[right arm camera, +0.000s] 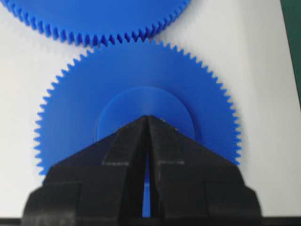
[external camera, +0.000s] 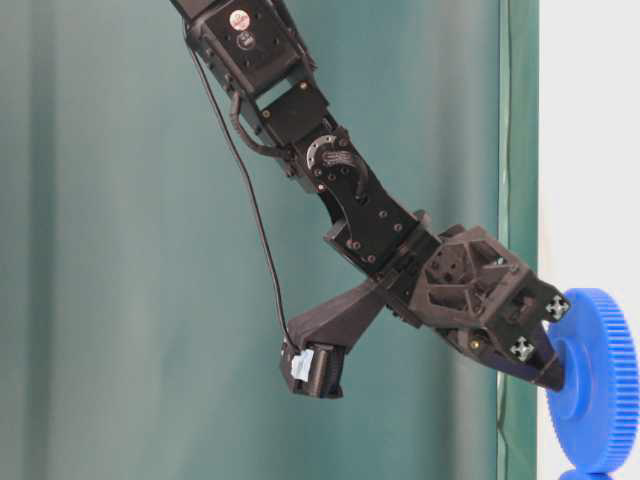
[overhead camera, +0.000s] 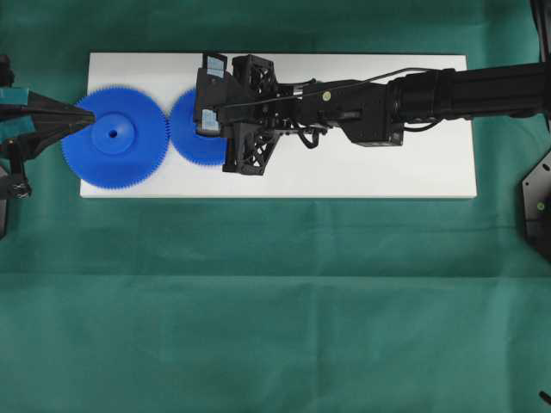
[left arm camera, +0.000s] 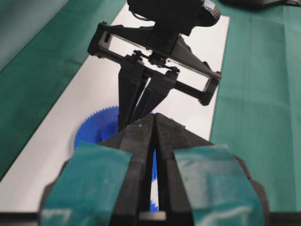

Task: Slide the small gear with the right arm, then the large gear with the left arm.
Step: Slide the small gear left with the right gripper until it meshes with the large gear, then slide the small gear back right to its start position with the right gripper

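Observation:
The small gear (overhead camera: 185,129) lies on the white board (overhead camera: 362,172), its teeth meeting those of the large gear (overhead camera: 120,138) to its left. My right gripper (overhead camera: 207,127) is shut, its pointed tip pressed onto the small gear's raised hub (right arm camera: 127,108); the right wrist view shows the right gripper (right arm camera: 148,118) over the small gear (right arm camera: 75,122), with the large gear (right arm camera: 94,19) beyond. The table-level view shows the right gripper (external camera: 555,378) on the gear (external camera: 605,380). My left gripper (overhead camera: 89,120), teal-patched and shut, points over the large gear's left part. In the left wrist view, the left gripper (left arm camera: 154,117) faces the small gear (left arm camera: 91,134).
Green cloth (overhead camera: 275,301) covers the table around the board. The board's right half lies under the right arm (overhead camera: 430,95). A black mount (overhead camera: 538,206) sits at the right edge.

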